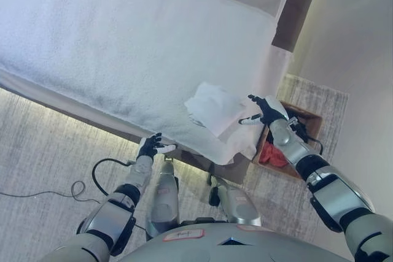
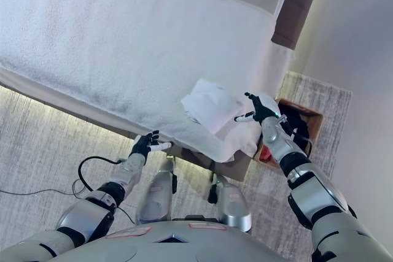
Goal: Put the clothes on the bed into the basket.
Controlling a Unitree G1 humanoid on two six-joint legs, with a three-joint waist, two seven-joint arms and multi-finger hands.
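Note:
A white garment (image 1: 214,109) lies crumpled near the corner of the white bed (image 1: 123,47). My right hand (image 1: 263,110) hovers just right of it with fingers spread open, touching nothing. A brown basket (image 1: 309,119) stands on the floor beyond the bed's corner, under my right forearm, with red cloth (image 1: 272,155) and dark cloth (image 1: 297,128) inside. My left hand (image 1: 151,146) hangs open below the bed's edge, holding nothing.
The bed's white cover (image 1: 233,148) droops over the corner by the basket. A grey carpet (image 1: 43,145) covers the floor. The bed's dark brown side shows at the upper right beside a pale wall (image 1: 356,29).

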